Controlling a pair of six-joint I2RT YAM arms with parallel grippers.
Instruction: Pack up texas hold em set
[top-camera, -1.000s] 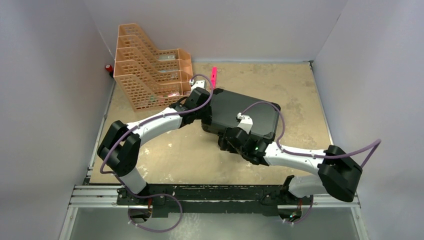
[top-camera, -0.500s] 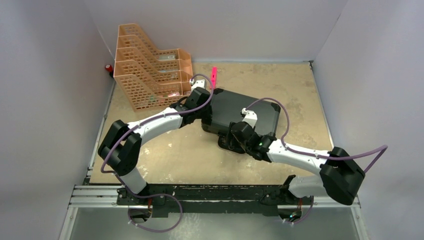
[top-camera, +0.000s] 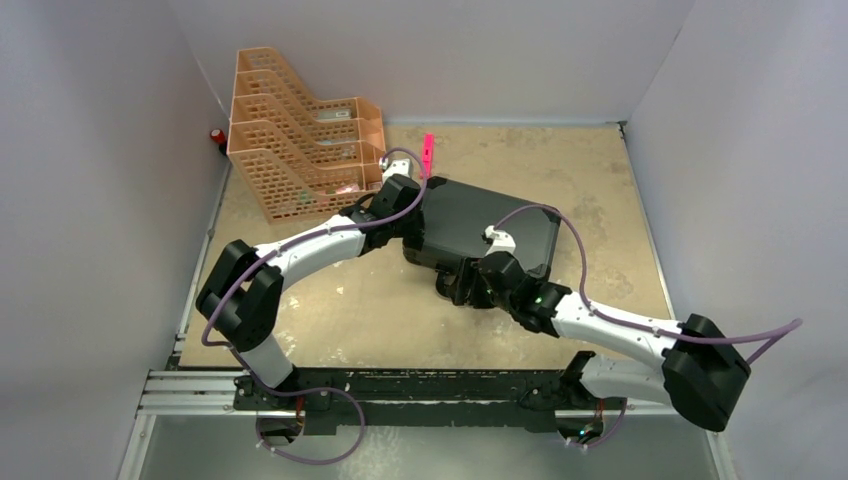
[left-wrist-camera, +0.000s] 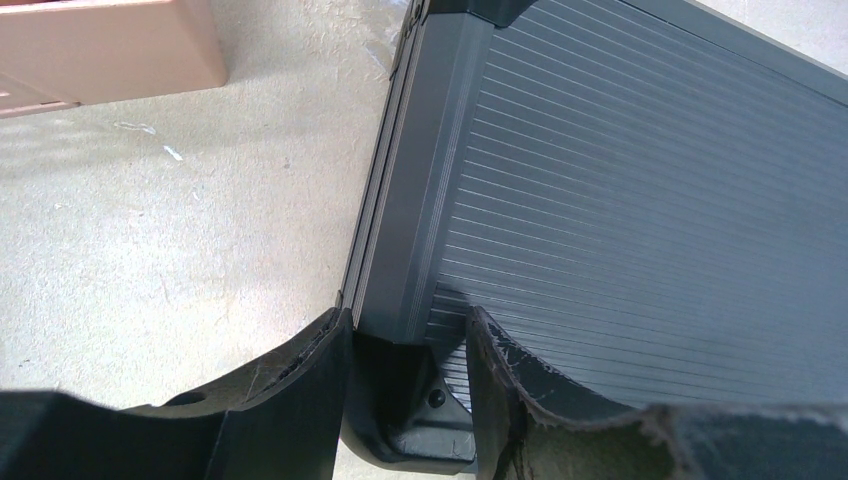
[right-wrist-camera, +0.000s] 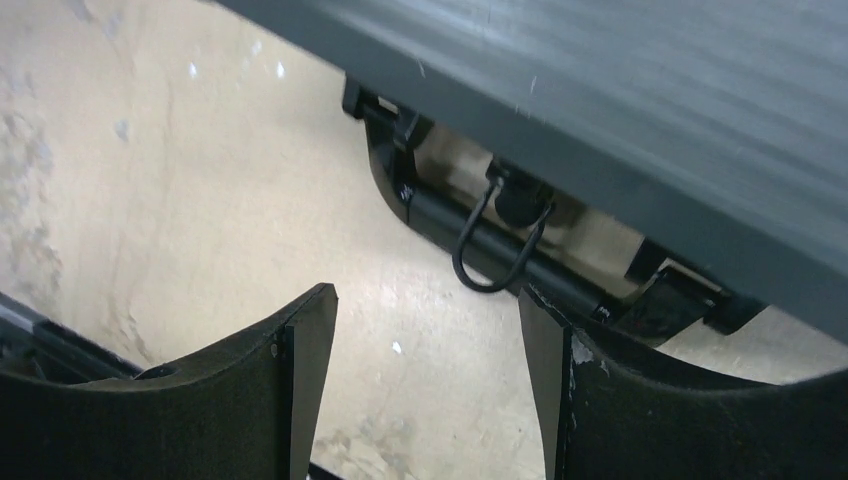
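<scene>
The left gripper (left-wrist-camera: 405, 320) pinches the case (left-wrist-camera: 640, 200) by a corner while the right gripper (right-wrist-camera: 425, 295) hangs wide before the handle (right-wrist-camera: 440, 218) (likely the surest hold on something rigid and probably heavy).

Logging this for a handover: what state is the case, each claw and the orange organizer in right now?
case: shut, lying flat on the table.
left claw: clamped on the case's corner.
right claw: open, empty, by the case's handle.
orange organizer: upright, a few items inside.

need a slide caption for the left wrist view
Left jaws grip a corner of the closed, ribbed black case on the table, peach organiser behind.
</scene>
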